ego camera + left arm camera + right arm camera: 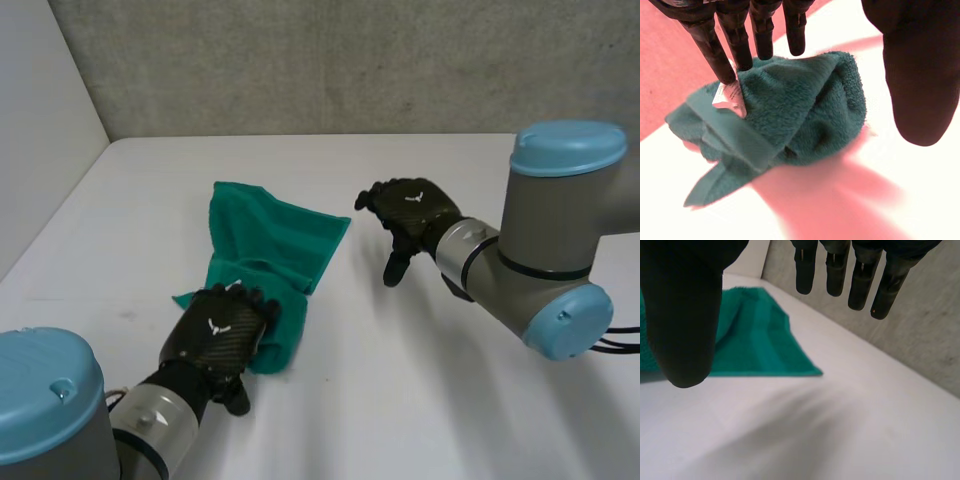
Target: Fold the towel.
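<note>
A green towel [268, 250] lies crumpled on the white table [400, 390], its far part flat and its near end bunched. My left hand [222, 332] hovers over that bunched near end, fingers straight and spread above the cloth [790, 120], thumb [920, 75] apart from it; a white label [729, 96] shows by the fingertips. My right hand [410, 215] hovers to the right of the towel's right corner [765, 347], fingers [860, 275] straight, thumb [685, 315] wide apart, nothing between them.
A grey wall [330, 60] rises behind the table and a pale wall [40, 130] closes the left side. My right arm [540, 250] reaches in from the right.
</note>
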You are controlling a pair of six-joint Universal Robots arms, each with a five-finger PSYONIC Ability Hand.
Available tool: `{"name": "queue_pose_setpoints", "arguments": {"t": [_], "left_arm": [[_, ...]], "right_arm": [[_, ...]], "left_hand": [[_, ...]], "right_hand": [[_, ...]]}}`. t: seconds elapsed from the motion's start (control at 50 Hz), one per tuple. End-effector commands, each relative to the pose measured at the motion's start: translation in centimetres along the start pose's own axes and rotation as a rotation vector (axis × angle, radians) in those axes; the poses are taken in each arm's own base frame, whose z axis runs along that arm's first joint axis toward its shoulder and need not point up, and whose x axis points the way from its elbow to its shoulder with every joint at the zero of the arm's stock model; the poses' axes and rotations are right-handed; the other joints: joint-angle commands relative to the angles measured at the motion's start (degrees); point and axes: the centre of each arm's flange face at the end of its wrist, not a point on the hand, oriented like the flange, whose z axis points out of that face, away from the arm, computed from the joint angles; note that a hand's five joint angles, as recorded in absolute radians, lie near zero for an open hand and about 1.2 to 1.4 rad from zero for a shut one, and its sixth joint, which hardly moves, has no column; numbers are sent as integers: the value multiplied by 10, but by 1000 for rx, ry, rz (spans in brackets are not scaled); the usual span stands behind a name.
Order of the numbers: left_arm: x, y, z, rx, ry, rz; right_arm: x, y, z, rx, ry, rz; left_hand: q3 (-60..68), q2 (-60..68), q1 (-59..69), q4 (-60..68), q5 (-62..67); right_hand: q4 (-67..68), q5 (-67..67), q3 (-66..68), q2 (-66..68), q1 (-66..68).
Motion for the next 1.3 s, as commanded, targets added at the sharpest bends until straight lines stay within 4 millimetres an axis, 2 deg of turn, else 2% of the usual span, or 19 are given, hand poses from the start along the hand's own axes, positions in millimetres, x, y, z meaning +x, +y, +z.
{"name": "queue_pose_setpoints", "arguments": {"t": [0.02, 0.12, 0.22, 0.28, 0.42, 0.52, 0.6, 0.72, 0.8, 0.82, 0.84, 0.94, 0.98, 1.08, 1.2, 1.24, 1.26, 1.3], "left_arm": [[-15, -10, 0, 10, -83, -14], [-33, -28, -3, 73, -143, -39], [-53, -43, -6, 129, -212, -59], [-60, -45, -6, 137, -238, -67], [-82, -40, 0, 120, -304, -146], [-89, -37, 9, 128, -272, -258], [-98, -24, 32, 74, -201, -362], [-95, -16, 46, -25, -97, -470], [-92, -16, 51, -78, -61, -507], [-92, -17, 51, -81, -59, -510], [-94, -20, 51, -78, -63, -510], [-96, -27, 51, -53, -69, -514], [-95, -29, 50, -47, -68, -514], [-84, -37, 51, -35, -56, -499], [-74, -33, 60, -65, -63, -483], [-69, -32, 64, -74, -68, -470], [-69, -31, 64, -74, -68, -470], [-71, -29, 67, -85, -104, -459]], "right_arm": [[-20, 17, 6, -46, -59, 35], [-30, 29, 14, -70, -91, 135], [-30, 32, 27, -55, -96, 248], [-30, 36, 39, -46, -105, 302], [-41, 44, 59, -40, -173, 383], [-47, 52, 73, -42, -196, 430], [-54, 56, 83, -32, -212, 446], [-62, 62, 92, -23, -227, 444], [-63, 65, 96, -22, -230, 443], [-63, 65, 96, -21, -230, 441], [-63, 64, 96, -19, -230, 438], [-59, 52, 92, 4, -216, 424], [-56, 37, 87, 36, -209, 416], [-50, 26, 81, 59, -191, 384], [-52, 37, 76, 23, -185, 286], [-54, 38, 74, 16, -185, 281], [-53, 38, 74, 18, -183, 279], [-50, 34, 72, 22, -166, 276]], "left_hand": [[-57, -54, -35, -53, -50], [-63, -61, -42, -60, -57], [-68, -66, -47, -65, -62], [-68, -66, -47, -65, -62], [-70, -67, -49, -67, -64], [-68, -66, -47, -65, -62], [-62, -59, -40, -58, -56], [-58, -56, -37, -55, -52], [-55, -52, -34, -52, -49], [-53, -51, -32, -50, -47], [-50, -47, -28, -47, -44], [10, 13, 32, 14, 17], [36, 38, 57, 39, 42], [81, 84, 103, 85, 87], [167, 170, 189, 170, 173], [287, 290, 309, 291, 294], [288, 291, 310, 292, 294], [400, 403, 422, 404, 407]], "right_hand": [[-53, -49, -47, -56, -34], [-51, -48, -45, -55, -33], [-36, -33, -30, -40, -17], [-29, -26, -24, -33, -11], [-2, 1, 3, -6, 16], [30, 33, 35, 26, 48], [122, 125, 128, 119, 141], [228, 231, 234, 224, 246], [471, 475, 477, 468, 490], [617, 620, 623, 613, 635], [639, 643, 645, 636, 658], [640, 643, 645, 636, 658], [640, 643, 645, 636, 658], [640, 643, 645, 636, 658], [640, 643, 645, 636, 658], [640, 643, 645, 636, 658], [640, 643, 645, 636, 658], [640, 643, 645, 636, 658]]}}
